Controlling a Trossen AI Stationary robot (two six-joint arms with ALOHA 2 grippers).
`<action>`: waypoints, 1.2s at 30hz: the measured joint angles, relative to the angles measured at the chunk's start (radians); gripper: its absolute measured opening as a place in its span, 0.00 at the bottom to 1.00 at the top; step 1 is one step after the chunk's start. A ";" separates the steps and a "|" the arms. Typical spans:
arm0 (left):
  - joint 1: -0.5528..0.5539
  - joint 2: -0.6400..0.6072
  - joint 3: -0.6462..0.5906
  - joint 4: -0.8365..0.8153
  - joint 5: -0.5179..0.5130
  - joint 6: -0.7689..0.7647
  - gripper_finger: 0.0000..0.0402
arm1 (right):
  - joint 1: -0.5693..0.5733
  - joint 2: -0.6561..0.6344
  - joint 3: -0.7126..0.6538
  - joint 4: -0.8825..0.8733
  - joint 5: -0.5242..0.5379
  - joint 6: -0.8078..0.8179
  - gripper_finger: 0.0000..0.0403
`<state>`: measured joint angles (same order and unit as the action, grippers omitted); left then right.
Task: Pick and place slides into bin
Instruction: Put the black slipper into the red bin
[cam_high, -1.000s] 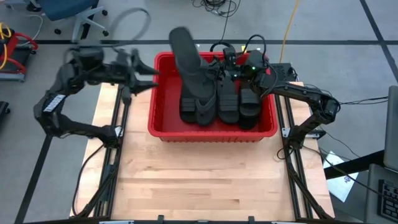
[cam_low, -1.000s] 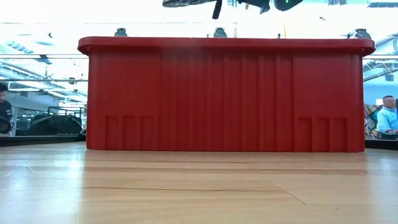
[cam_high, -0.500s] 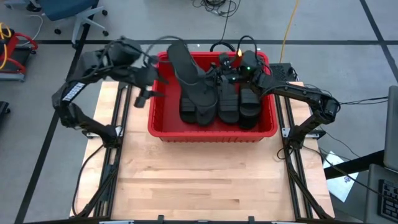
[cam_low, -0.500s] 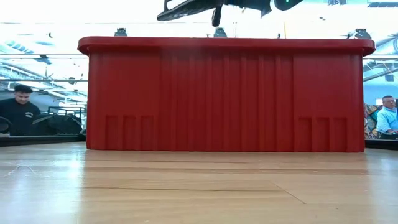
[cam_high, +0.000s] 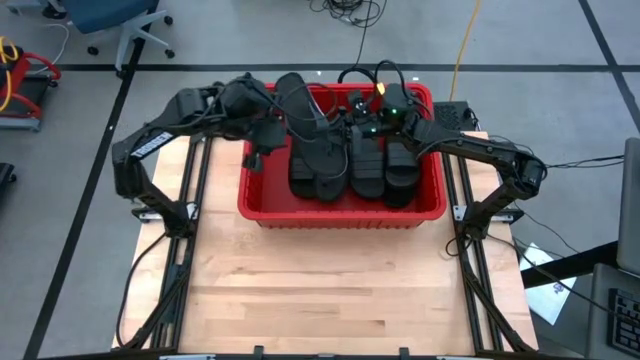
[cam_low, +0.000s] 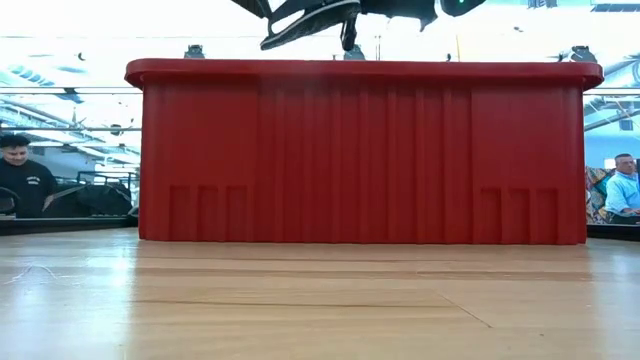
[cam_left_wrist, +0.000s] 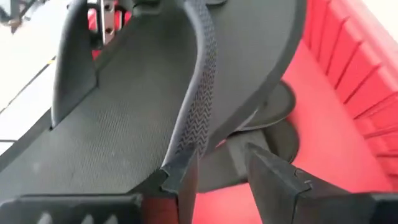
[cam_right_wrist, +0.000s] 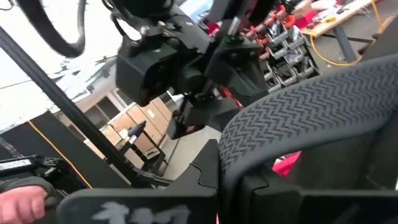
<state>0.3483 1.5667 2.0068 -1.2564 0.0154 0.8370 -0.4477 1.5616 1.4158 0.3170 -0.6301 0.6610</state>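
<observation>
Wood table (cam_high: 300, 290), bin (cam_high: 340, 212) at far end, slides (cam_high: 350, 165) inside. Left gripper (cam_left_wrist: 217, 168) part open beside a flip-flop (cam_left_wrist: 155, 93) above the bin. Right gripper (cam_high: 375, 110) clenched on a strap (cam_right_wrist: 311, 118). People (cam_low: 25, 180) beyond.

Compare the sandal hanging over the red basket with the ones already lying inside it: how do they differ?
The raised sandal is up above the bin rim, tilted, at the right end effector; the packed sandals rest low inside, side by side. The raised sandal has a thin thong strap; one packed sandal shows a wide ribbed strap. Both are black.
</observation>
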 joint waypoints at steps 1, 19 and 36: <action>-0.006 0.004 0.000 -0.001 -0.020 0.001 0.34 | 0.000 0.000 0.000 -0.012 0.001 -0.005 0.00; -0.028 0.043 0.065 -0.018 -0.017 0.024 0.39 | 0.009 0.000 0.000 -0.030 0.006 -0.013 0.00; -0.099 0.100 0.065 0.001 -0.075 0.015 0.38 | 0.024 0.000 0.000 -0.037 0.026 -0.029 0.00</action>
<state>0.2492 1.6668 2.0720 -1.2550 -0.0599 0.8524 -0.4232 1.5616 1.4158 0.2798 -0.6037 0.6319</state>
